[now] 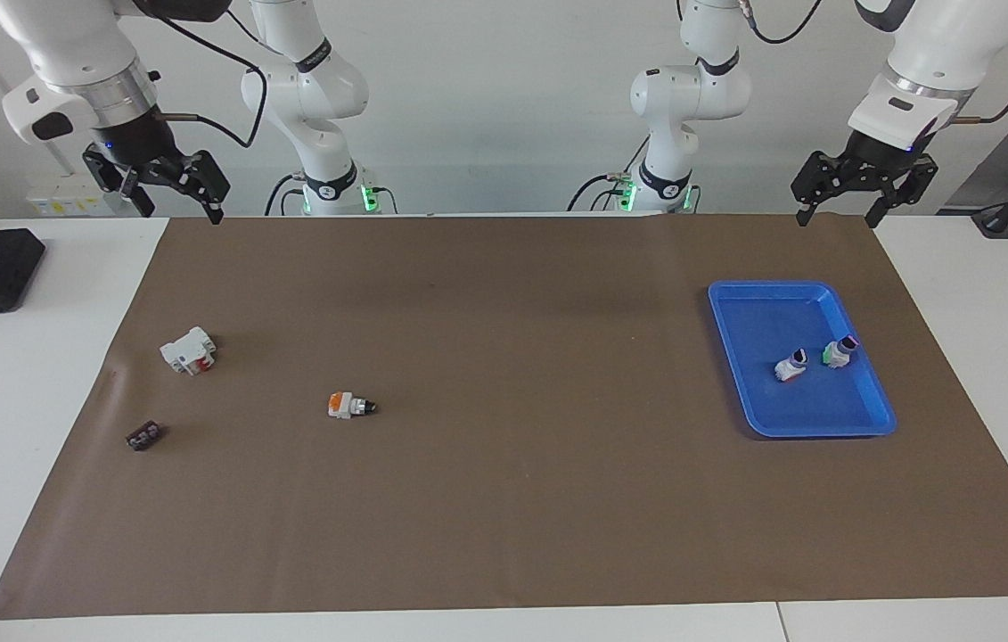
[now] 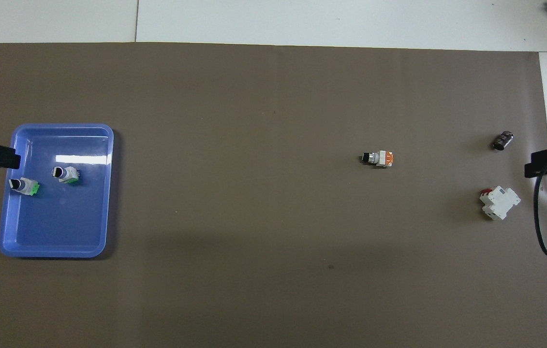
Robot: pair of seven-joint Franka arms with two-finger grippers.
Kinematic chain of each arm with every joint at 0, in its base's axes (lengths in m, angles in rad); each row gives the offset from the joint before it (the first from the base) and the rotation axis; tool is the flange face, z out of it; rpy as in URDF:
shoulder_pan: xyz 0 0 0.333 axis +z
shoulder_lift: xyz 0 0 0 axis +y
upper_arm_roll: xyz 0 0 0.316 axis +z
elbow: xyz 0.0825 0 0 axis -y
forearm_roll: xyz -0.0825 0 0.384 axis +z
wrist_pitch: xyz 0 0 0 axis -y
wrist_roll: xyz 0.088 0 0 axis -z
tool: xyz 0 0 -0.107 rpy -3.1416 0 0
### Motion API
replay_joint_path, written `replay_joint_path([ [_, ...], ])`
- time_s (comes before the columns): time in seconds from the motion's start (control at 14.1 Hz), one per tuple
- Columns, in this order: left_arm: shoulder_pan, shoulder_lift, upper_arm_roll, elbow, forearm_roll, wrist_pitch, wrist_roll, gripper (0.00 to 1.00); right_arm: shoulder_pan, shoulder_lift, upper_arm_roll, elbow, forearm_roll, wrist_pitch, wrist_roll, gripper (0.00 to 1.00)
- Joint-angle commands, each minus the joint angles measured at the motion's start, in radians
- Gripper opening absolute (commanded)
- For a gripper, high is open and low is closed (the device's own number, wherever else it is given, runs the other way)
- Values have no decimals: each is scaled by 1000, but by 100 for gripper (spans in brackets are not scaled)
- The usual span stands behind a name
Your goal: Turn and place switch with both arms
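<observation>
With both the left gripper (image 1: 860, 203) and right gripper (image 1: 167, 183) spread wide and empty, the switch (image 1: 348, 406) lies well apart from the blue tray (image 1: 878, 415), and may roll on its round knob when pinched.

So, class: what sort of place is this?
Probably a robotics lab: two arms at a table covered with brown paper, with a switch and a blue tray set out.
</observation>
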Motion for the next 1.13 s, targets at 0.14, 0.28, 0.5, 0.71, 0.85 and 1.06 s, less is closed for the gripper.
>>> replay_joint_path([
  [0.14,5,-19,-4,-20,18,1,5,100,-10,-30,9,-34,-15,10,-11,100],
  [0.28,5,-19,-4,-20,18,1,5,100,-7,-32,11,-39,-15,19,-17,100],
  [0.5,5,-19,-4,-20,18,1,5,100,-4,-47,14,-71,31,25,-29,100],
  [0.71,5,-19,-4,-20,18,1,5,100,14,-44,14,-152,60,151,-150,100],
  [0.85,5,-19,-4,-20,18,1,5,100,17,-29,14,-212,86,264,-283,100],
  [1.06,5,-19,-4,-20,18,1,5,100,50,25,14,-323,174,442,-411,100],
])
